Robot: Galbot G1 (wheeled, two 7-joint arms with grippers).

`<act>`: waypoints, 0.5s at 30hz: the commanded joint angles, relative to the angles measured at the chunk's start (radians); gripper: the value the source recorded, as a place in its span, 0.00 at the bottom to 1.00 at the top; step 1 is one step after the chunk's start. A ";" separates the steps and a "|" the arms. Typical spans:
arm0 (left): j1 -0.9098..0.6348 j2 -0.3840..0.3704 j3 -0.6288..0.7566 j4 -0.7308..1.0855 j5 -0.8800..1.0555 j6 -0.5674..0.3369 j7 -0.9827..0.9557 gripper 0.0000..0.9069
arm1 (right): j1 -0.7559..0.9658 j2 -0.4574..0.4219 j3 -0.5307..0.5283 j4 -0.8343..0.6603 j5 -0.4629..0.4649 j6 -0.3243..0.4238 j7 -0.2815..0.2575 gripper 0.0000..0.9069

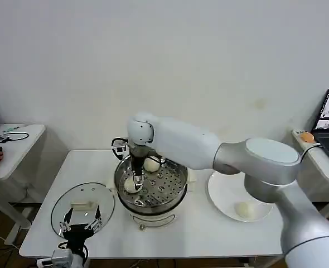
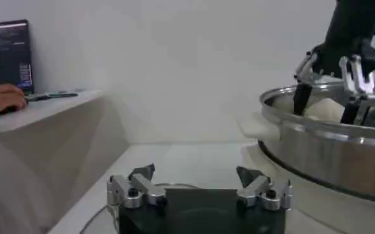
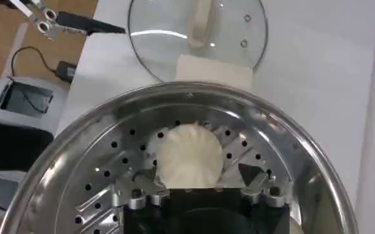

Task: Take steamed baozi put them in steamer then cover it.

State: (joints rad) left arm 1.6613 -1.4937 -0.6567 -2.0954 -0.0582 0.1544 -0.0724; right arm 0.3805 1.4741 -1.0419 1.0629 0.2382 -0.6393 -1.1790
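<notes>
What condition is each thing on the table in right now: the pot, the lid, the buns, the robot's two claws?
Steamer: uncovered, two buns on its tray.
Cover: off, flat on the table beside the steamer.
Bun between the right gripper's fingers: resting on the tray.
Bun on the white plate: not yet moved.
Right gripper: open, inside the steamer.
Left gripper: open, above the cover.
</notes>
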 commanded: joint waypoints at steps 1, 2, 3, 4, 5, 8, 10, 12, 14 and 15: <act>0.001 0.002 0.000 -0.003 0.000 0.002 0.002 1.00 | 0.100 -0.282 0.031 0.257 0.029 0.004 -0.003 1.00; 0.000 0.001 0.000 -0.004 0.000 0.003 0.003 1.00 | 0.117 -0.331 0.033 0.283 0.034 0.004 -0.005 1.00; 0.000 0.000 0.000 -0.005 0.000 0.005 0.004 1.00 | 0.135 -0.359 0.035 0.311 0.034 0.006 -0.012 1.00; 0.000 0.001 0.001 -0.005 -0.001 0.005 0.005 1.00 | 0.155 -0.408 0.035 0.330 0.032 0.012 -0.020 1.00; 0.000 0.001 0.001 -0.005 -0.005 0.004 0.007 1.00 | 0.166 -0.460 0.035 0.362 0.031 0.017 -0.028 1.00; 0.007 0.004 0.003 -0.005 -0.007 0.004 0.006 1.00 | 0.192 -0.575 0.037 0.426 0.028 0.026 -0.036 1.00; 0.010 0.004 0.005 -0.006 -0.006 0.006 0.007 1.00 | 0.194 -0.648 0.049 0.474 0.024 0.034 -0.050 1.00; 0.014 0.005 0.008 -0.010 -0.006 0.008 0.009 1.00 | 0.183 -0.745 0.056 0.534 -0.013 0.061 -0.078 1.00; 0.019 0.007 0.010 -0.011 -0.004 0.008 0.009 1.00 | 0.159 -0.835 0.064 0.570 -0.058 0.092 -0.097 1.00; 0.021 0.008 0.011 -0.011 -0.004 0.008 0.009 1.00 | 0.138 -0.868 0.076 0.583 -0.079 0.103 -0.101 1.00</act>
State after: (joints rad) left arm 1.6753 -1.4897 -0.6485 -2.1041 -0.0632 0.1617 -0.0641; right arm 0.5055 0.9873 -0.9924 1.4246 0.2294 -0.5932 -1.2340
